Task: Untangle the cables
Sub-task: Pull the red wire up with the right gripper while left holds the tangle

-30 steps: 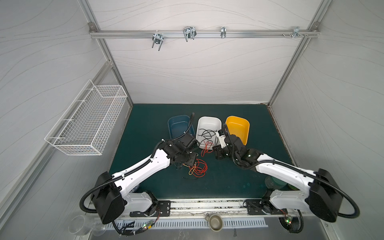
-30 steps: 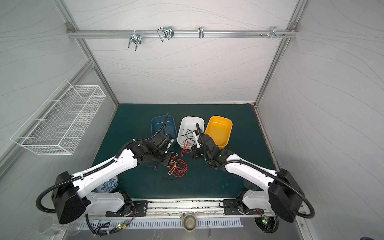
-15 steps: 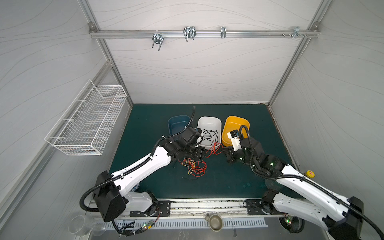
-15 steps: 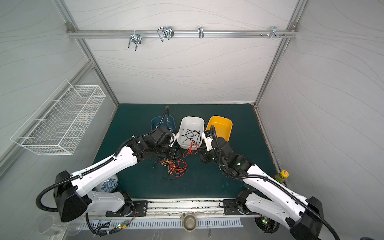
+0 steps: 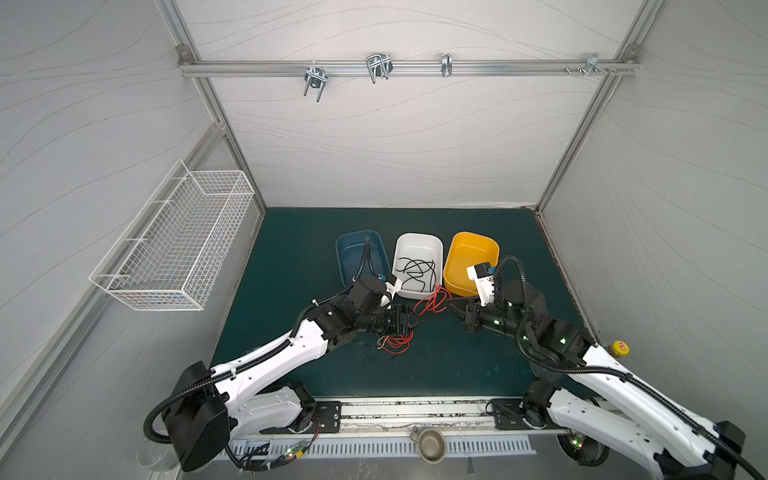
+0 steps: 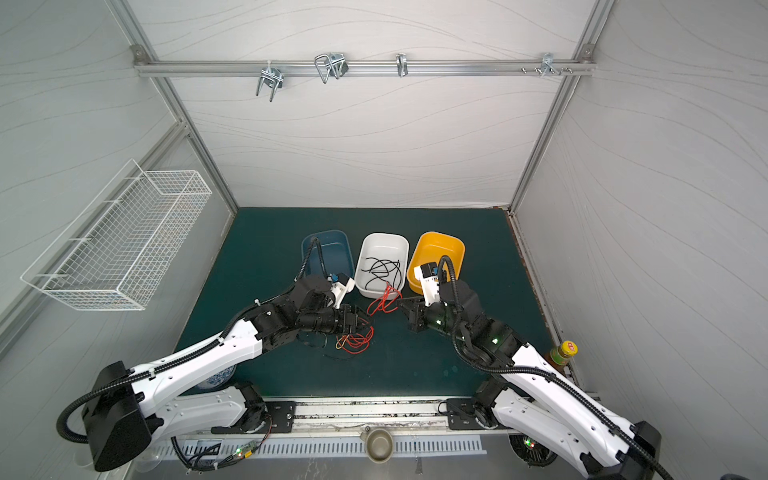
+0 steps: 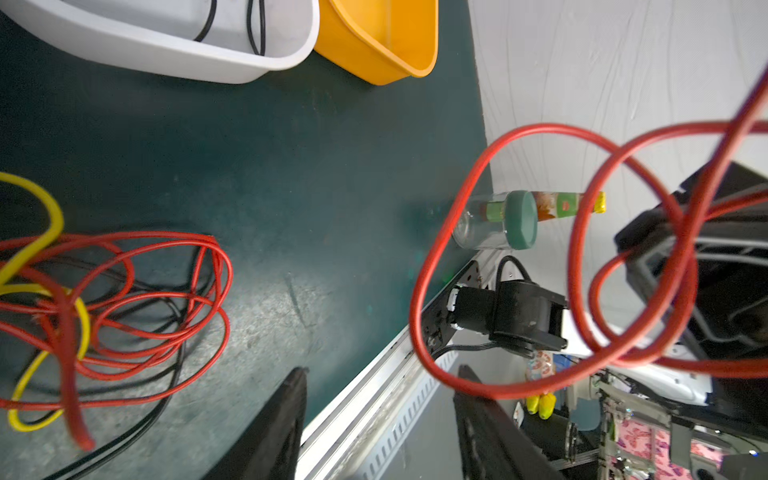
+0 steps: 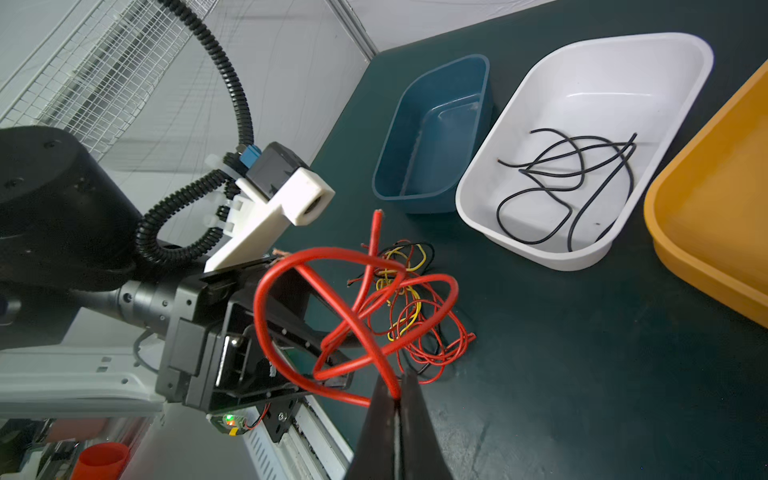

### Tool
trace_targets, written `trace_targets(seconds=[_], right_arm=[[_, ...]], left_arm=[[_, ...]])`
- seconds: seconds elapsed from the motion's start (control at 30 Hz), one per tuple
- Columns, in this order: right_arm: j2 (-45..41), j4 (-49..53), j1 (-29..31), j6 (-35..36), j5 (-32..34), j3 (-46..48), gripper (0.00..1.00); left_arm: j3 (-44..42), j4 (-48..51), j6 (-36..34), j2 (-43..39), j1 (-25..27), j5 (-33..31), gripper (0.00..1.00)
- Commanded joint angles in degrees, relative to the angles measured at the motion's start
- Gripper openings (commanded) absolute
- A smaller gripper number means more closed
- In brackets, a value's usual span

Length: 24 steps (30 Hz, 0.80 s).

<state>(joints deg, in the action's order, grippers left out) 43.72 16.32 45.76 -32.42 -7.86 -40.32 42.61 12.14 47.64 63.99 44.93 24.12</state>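
Left: L gripper (image 7: 382, 395) spread, empty, by loose tangle of thin red, yellow & black cables (image 5: 395, 342) on dark green mat (image 5: 291, 257). Middle: red cable (image 8: 375, 237) lifted in springy loops. Right: R gripper (image 8: 397, 395) pinching it. Light, limp, prob. slick; grab near free ends, not crossings.

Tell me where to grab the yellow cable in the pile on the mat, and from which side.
I'd grip the yellow cable at the bare arc that bulges out of the pile, clear of the red cables. Come straight down from above, jaws across the strand: the pile lies on the mat, and elsewhere reds cross the yellow.
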Motion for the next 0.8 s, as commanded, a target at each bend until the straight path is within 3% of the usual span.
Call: trace_targets(seconds=[0.0,0.33,0.6,0.77], right_arm=[[-1.46,-3.64,-0.29,-3.02,-2.59,0.99,0.00],[-3.68,-7.14,-0.91,-7.23,-3.13,3.52,0.00],[-3.93,-12.83,-0.63,-10.26,-5.11,5.84,0.00],[-4.62,-17.64,0.12,-11.05,-6.06,8.38,0.00]], left_arm=[[-1.11,-12.09,7.71,-2.15,0.08,0.74,0.58],[-13.36,-27.21,20.05,-13.25,0.17,-8.36,0.61],[-20.62,-40.13,30.65,-13.28,0.84,-9.04,0.60],[-21.68,-43.81,32.95,-13.60,2.99,-11.49,0.61]])
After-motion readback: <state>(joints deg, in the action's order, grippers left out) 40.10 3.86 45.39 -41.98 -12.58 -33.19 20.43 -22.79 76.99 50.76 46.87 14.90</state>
